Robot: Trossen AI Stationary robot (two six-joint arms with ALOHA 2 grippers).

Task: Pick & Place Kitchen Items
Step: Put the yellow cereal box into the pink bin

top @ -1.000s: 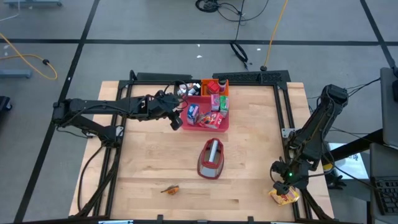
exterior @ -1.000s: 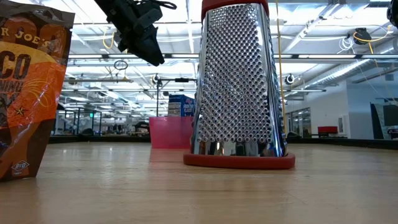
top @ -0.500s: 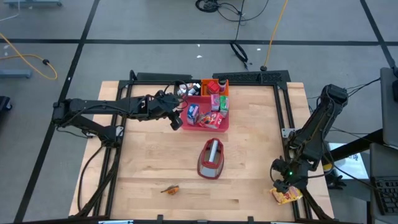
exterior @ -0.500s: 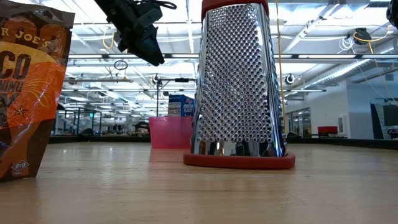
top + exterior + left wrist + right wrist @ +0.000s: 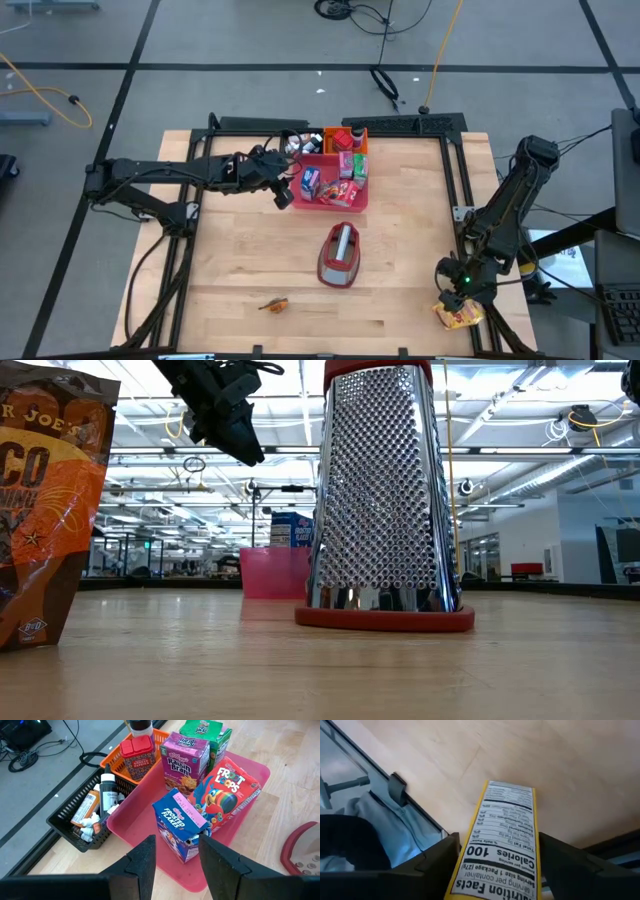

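Observation:
My left gripper hangs open above the near-left side of the pink tray. In its wrist view the open gripper frames a blue carton standing in the tray beside a red Froot Loops carton, a purple carton and a green one. My right gripper is at the table's near right corner, shut on a yellow packet. An orange-brown packet stands upright on its lower edge near the near edge. My right gripper has the yellow packet's near end pinched between its two fingers, one at each long side. The fingers lie along the packet, whose printed back faces the camera. Its far end points away over the wood; whether it rests on the table does not show.
A red-and-steel grater stands mid-table, near of the tray. Behind the tray sit an orange basket with a red box and a black basket of small bottles. A metal rail runs beside the right gripper.

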